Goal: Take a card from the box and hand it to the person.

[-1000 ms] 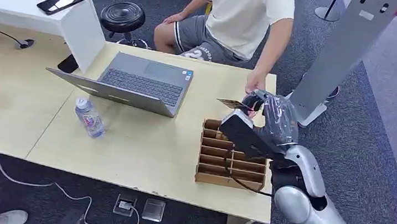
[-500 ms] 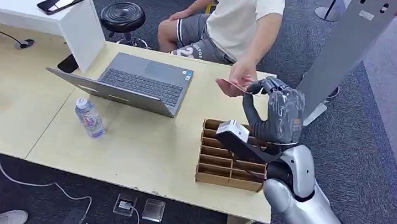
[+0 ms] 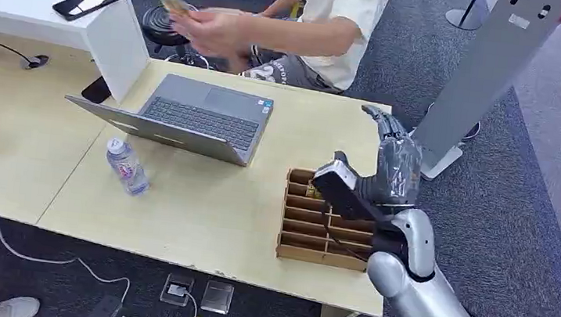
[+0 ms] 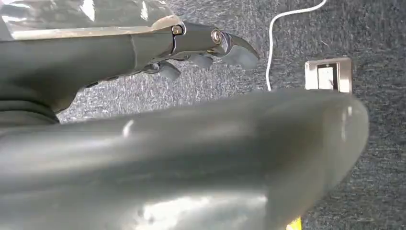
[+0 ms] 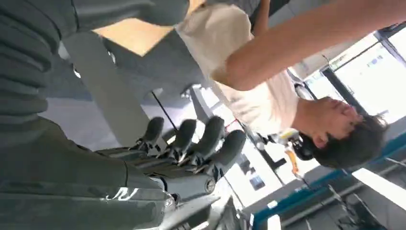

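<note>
Above the table [image 3: 202, 197], a small yellowish card [image 3: 169, 1].

Card [image 3: 169, 1] motion-blurred in person's hand [image 3: 216, 32], box [image 3: 325, 226] partly behind right hand [image 3: 386, 170]

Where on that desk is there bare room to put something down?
Bare desk lies between bottle, laptop and box, and left of the bottle. It is crowded at the box, where the right hand hovers.
</note>
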{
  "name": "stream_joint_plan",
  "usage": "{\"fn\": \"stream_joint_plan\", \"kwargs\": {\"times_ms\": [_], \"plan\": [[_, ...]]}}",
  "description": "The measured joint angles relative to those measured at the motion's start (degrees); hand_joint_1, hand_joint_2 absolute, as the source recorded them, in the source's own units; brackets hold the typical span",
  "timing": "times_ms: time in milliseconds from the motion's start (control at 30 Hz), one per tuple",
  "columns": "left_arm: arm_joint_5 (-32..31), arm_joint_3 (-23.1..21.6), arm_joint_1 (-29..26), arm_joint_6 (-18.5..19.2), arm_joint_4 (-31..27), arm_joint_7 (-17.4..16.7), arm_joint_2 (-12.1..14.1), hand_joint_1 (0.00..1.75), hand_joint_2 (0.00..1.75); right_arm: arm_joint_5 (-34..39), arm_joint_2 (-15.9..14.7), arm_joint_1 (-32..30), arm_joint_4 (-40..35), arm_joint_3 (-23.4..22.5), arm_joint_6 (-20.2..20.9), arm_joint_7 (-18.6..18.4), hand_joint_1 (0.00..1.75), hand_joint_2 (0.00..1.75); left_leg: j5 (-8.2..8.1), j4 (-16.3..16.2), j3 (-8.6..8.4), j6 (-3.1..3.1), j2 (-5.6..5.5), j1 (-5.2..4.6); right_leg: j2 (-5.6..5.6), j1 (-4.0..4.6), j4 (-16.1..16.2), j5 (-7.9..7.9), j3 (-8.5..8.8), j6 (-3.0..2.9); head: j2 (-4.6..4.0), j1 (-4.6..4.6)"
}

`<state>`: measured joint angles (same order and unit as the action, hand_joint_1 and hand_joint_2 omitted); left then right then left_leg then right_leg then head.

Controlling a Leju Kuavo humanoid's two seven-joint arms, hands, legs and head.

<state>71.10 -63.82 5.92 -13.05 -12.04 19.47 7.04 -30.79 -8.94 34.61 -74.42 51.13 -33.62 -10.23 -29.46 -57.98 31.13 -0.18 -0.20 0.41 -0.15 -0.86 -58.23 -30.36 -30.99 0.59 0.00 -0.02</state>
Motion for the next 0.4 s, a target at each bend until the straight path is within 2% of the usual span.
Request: {"fn": "stream_joint_plan", "kwargs": {"times_ms": [67, 167, 400], "plan": [[0.44, 0.02, -0.03, 0.00, 0.00, -0.33, 0.00, 0.00, 0.00, 8.05, -0.46, -1.18, -0.94, -0.86, 1.10, 0.71, 0.00, 1.75, 0.00, 0.00, 0.00, 0.00, 0.00, 0.00, 0.00, 0.00, 0.00, 0.00, 0.00, 0.00, 0.00, -0.04], [0.86, 0.02, -0.14, 0.00, 0.00, -0.90, 0.00, 0.00, 0.00, 16.31, -1.62, -3.10, -2.96, -2.10, 2.59, 1.69, 0.00, 1.75, 0.00, 0.00, -0.01, 0.00, 0.01, 0.00, 0.00, 0.00, 0.00, 0.00, 0.00, 0.00, 0.00, -0.04], [1.42, 0.07, -0.30, 0.00, 0.00, -0.94, 0.04, 0.00, 0.00, 29.37, -5.12, -8.95, -9.23, -5.32, 6.15, 3.72, 0.00, 1.75, -0.01, 0.00, 0.00, 0.00, 0.01, 0.00, 0.00, 0.00, 0.01, 0.00, 0.00, 0.00, 0.00, 0.00]]}}
